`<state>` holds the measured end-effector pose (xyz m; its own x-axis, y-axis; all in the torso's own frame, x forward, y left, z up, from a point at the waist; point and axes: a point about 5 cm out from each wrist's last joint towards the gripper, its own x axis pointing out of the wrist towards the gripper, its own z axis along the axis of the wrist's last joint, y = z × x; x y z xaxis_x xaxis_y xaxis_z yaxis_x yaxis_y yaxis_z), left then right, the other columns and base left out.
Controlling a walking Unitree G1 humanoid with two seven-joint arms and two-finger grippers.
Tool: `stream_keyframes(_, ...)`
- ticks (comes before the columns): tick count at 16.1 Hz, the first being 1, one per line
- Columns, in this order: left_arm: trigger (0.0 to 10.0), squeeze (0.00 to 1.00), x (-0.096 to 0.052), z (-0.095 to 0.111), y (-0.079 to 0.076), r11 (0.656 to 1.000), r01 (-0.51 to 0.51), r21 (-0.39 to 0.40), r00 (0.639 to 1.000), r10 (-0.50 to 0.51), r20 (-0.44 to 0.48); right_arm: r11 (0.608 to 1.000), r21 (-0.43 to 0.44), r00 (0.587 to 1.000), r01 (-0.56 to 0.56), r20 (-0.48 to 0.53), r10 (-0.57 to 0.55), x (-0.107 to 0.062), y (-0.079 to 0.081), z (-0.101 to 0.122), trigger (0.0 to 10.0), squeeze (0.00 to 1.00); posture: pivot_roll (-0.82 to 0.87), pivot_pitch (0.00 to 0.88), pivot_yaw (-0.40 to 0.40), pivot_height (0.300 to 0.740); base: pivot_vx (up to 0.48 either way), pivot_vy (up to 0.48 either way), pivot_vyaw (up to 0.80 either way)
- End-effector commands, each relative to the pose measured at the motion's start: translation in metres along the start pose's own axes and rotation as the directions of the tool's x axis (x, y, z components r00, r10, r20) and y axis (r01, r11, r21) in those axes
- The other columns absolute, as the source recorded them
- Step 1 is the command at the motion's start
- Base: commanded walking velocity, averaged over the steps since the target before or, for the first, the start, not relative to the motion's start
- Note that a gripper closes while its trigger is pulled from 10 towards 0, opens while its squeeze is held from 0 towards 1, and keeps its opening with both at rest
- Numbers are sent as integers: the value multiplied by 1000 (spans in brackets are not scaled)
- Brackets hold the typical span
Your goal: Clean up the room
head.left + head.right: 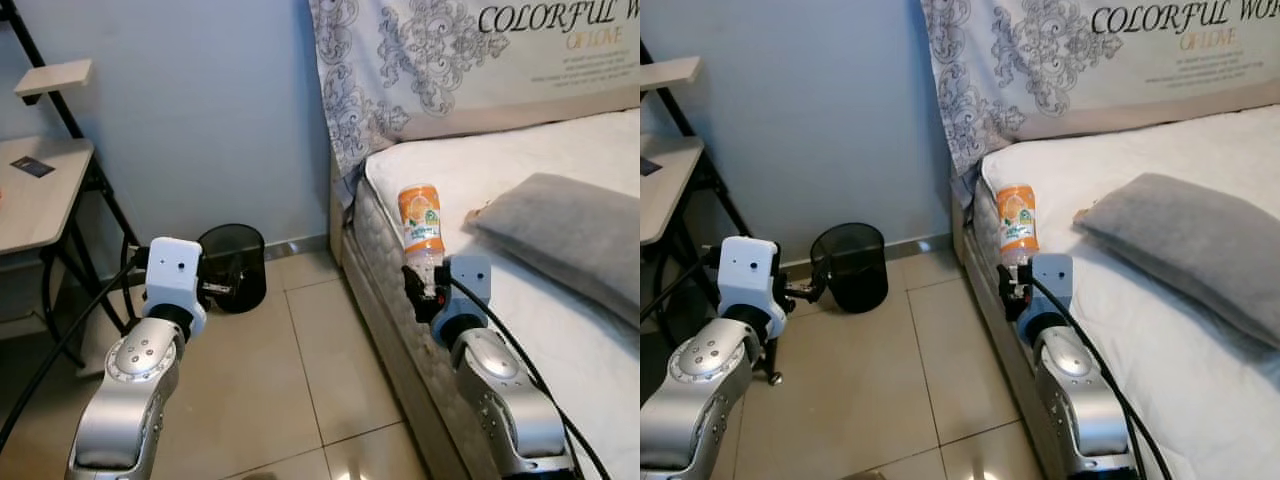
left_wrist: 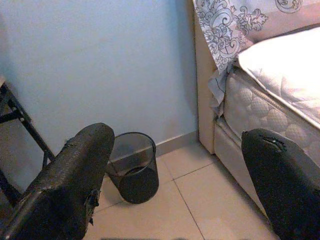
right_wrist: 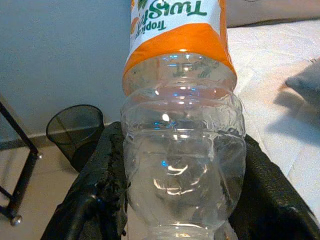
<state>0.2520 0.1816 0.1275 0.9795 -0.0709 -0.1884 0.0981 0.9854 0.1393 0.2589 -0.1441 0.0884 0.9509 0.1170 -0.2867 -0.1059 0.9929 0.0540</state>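
Bottle: clear plastic bottle with orange label (image 1: 421,228), held upside down at the bed's (image 1: 560,300) edge; cap hidden.
Right gripper (image 1: 425,290): fingers clamped on bottle's lower end.
Left gripper (image 2: 185,185): fingers spread wide, empty, facing black mesh wastebasket (image 2: 136,166).

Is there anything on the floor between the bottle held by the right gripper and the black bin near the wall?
Nothing visible stands in the way. The right gripper holds the bottle beside the bed edge, and only bare floor tiles lie between it and the bin. The left gripper hovers, open, well away from the bin.
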Motion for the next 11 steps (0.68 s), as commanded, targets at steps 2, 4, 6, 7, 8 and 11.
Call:
stream_keyframes(2,10000,0,3,3,2,1000,-4,30,1000,3,18,1000,-13,1000,-22,21,22,4,3,4,10000,0,34,0,46,740,300,0,800)
stream_keyframes(4,10000,0,4,5,-1,998,15,53,1000,-17,26,999,33,1000,18,7,-18,8,1,2,10000,0,28,0,59,740,302,0,800)
stream_keyframes(6,10000,0,5,4,-3,998,31,59,999,-32,22,999,45,999,31,14,-31,11,0,3,10000,0,23,0,72,740,311,0,0)
stream_keyframes(7,10000,0,5,4,-3,998,35,61,999,-36,23,999,41,1000,25,14,-26,12,0,4,10000,0,25,0,70,740,330,0,0)
stream_keyframes(8,10000,0,7,5,-2,997,36,70,999,-38,27,999,36,1000,12,14,-12,13,2,5,10000,0,43,0,58,740,337,0,0)
stream_keyframes(11,10000,0,7,2,-4,998,34,54,999,-35,22,1000,-23,1000,13,21,-12,13,-3,8,10000,0,27,0,64,740,335,0,267)
